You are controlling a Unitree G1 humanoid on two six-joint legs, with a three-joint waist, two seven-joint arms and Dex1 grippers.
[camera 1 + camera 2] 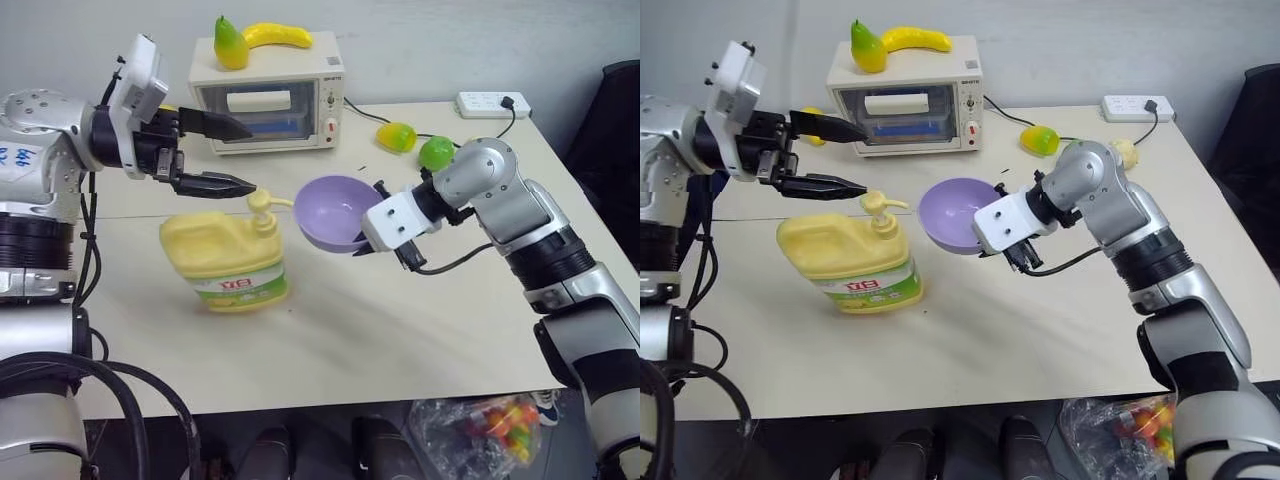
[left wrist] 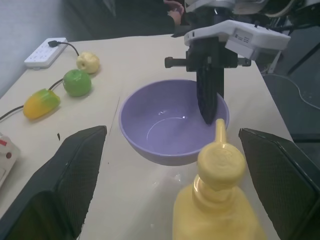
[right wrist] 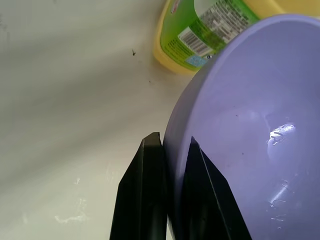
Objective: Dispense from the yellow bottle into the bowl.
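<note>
Overhead, from the head cameras, the yellow bottle (image 1: 228, 258) stands on the desk (image 1: 400, 330) with the left gripper (image 1: 232, 155) spread wide just above its pump, while the right gripper (image 1: 378, 240) pinches the rim of the bowl (image 1: 335, 212), held tilted beside the nozzle. Along the left wrist, the parted fingers (image 2: 60, 185) flank the pump head, the bowl beyond it. Along the right wrist, two fingers (image 3: 145, 200) clamp the bowl's wall.

The right end effector (image 3: 169, 165) pinches the bowl (image 3: 250, 125) rim, the yellow bottle (image 3: 210, 30) just beyond.
</note>
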